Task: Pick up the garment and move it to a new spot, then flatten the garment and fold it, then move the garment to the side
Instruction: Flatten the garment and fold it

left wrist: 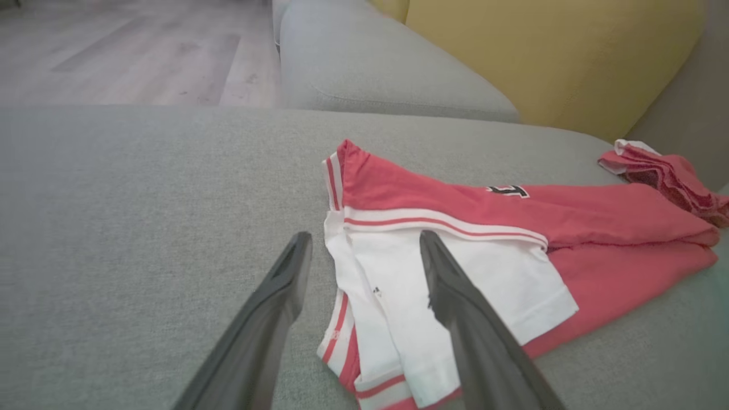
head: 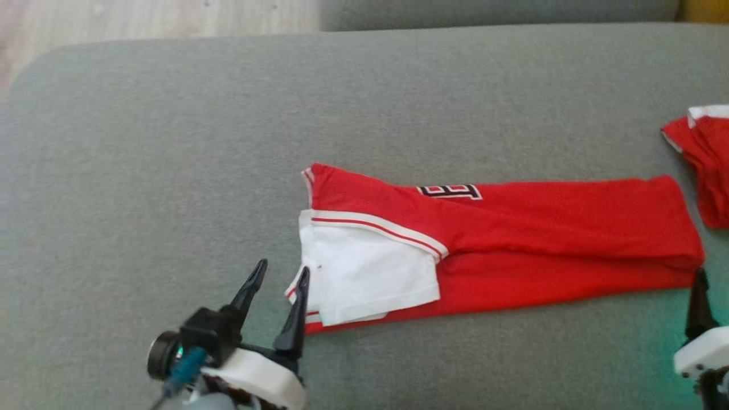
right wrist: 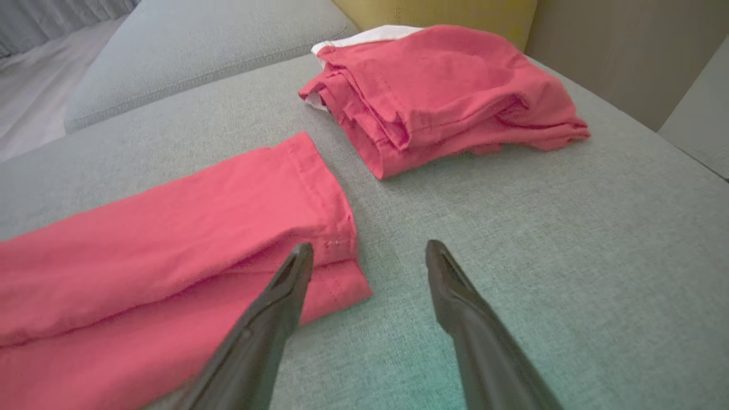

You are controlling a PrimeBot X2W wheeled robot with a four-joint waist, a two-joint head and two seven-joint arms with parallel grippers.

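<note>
The garment (head: pixel 541 228), a red mesh jersey with white trim and thin red stripes, is lying as a long folded band across the grey sofa cushion (head: pixel 171 142); its white part is lying at the robot's left end and its red hem at the right end.

On the red cloth a black character with a white outline (head: pixel 450 191) is showing; the fold is hiding half of it, so I cannot read it; a tiny dark mark on the white part is too small to read.

The left gripper (head: pixel 283 266) is standing wide open and is gripping nothing; one finger is hanging over the white corner of the garment, the other over the bare cushion; I cannot tell whether it is touching the cloth.

The right gripper (right wrist: pixel 369 246) is also standing wide open and empty; one finger is hanging over the hem end, the other over the cushion.

A second red folded garment (right wrist: pixel 444 97) is lying near the hem, apart from it; behind it a yellow cushion (left wrist: pixel 541 57) is standing; a pale wooden floor (left wrist: pixel 114 51) is showing beyond the sofa.
</note>
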